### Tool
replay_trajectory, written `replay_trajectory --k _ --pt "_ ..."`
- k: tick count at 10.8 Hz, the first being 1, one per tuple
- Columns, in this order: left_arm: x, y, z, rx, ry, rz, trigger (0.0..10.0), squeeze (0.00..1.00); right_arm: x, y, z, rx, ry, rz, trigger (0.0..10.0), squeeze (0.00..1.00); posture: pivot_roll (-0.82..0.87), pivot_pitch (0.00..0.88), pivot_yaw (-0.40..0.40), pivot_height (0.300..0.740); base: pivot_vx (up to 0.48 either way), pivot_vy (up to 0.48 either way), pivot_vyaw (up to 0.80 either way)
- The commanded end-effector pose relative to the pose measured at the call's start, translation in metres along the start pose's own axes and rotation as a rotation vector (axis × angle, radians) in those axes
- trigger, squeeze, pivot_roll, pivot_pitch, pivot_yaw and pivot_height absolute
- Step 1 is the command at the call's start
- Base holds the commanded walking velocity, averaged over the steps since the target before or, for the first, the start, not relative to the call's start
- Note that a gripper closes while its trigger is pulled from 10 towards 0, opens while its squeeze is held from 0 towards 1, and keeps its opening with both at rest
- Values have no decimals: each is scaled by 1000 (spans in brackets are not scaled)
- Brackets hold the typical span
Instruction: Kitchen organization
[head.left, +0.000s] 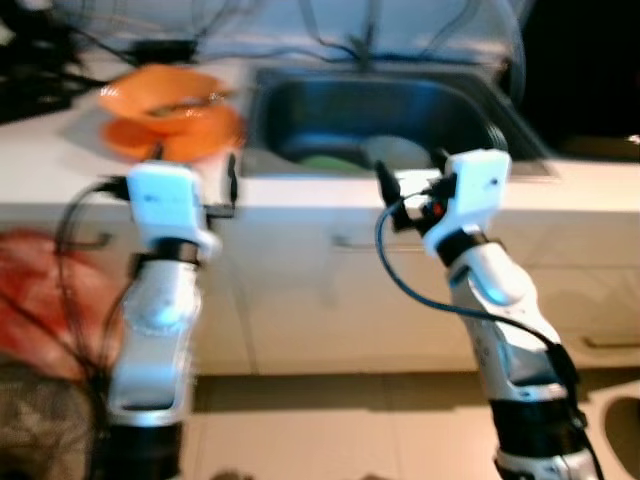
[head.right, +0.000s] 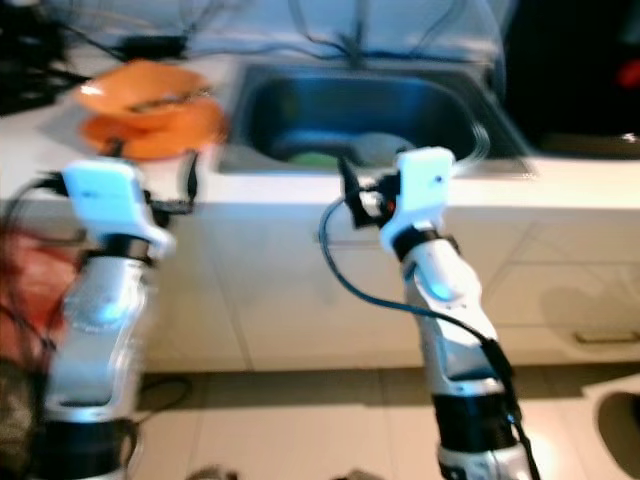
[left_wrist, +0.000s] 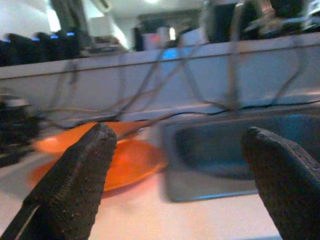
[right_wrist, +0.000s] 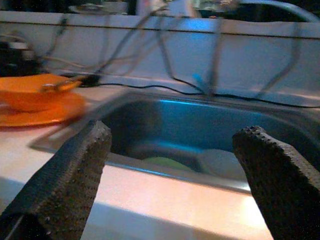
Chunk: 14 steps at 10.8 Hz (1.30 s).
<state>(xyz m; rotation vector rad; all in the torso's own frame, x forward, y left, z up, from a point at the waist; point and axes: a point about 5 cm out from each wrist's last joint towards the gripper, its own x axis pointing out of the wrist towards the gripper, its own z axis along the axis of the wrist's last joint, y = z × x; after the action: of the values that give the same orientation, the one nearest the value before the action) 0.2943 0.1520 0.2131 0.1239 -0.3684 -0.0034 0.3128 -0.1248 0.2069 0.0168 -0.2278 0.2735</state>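
An orange bowl (head.left: 165, 92) sits on an orange plate (head.left: 178, 138) on the white counter (head.left: 60, 170), left of the steel sink (head.left: 300, 105). A utensil (right_wrist: 55, 86) rests in the bowl. Inside the sink lie a green dish (head.left: 325, 160) and a white dish (head.left: 398, 152). My left gripper (left_wrist: 179, 134) is open, held at the counter's front edge near the orange plate. My right gripper (right_wrist: 172, 131) is open too, level with the front rim of the sink, facing the dishes. Neither holds anything.
Black cables (head.left: 160, 45) run along the back of the counter. White cabinet fronts (head.left: 330, 300) drop below the counter to a tiled floor (head.left: 350, 420). Something red (head.left: 40, 290) stands at the left, a white rounded object (head.left: 620, 420) at the lower right.
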Motion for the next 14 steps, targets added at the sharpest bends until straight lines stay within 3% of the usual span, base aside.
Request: replay_trajectory --k 1,5,9,10,11,14 --pt "1 5 0 -5 -4 22 10000 0 0 2 2 5 -10 1 10000 0 51 77 -15 740 0 0 0" --pt "1 9 0 -24 11 43 10000 0 -1 1 2 4 -8 0 10000 0 50 82 -14 740 0 0 0" --pt "3 19 4 10 0 110 10000 0 0 3 8 -2 -47 18 10000 0 53 80 -16 740 0 0 0" --pt "3 19 3 13 2 109 10000 0 1 5 10 -17 -60 38 10000 216 54 77 -17 740 0 0 775" --pt "3 18 3 12 3 108 10000 0 1 6 10 -14 -60 37 10000 224 55 75 -17 740 0 0 750" --pt "5 21 7 17 -2 112 10000 0 2 4 10 -8 -62 28 10000 90 58 68 -14 740 0 0 0"
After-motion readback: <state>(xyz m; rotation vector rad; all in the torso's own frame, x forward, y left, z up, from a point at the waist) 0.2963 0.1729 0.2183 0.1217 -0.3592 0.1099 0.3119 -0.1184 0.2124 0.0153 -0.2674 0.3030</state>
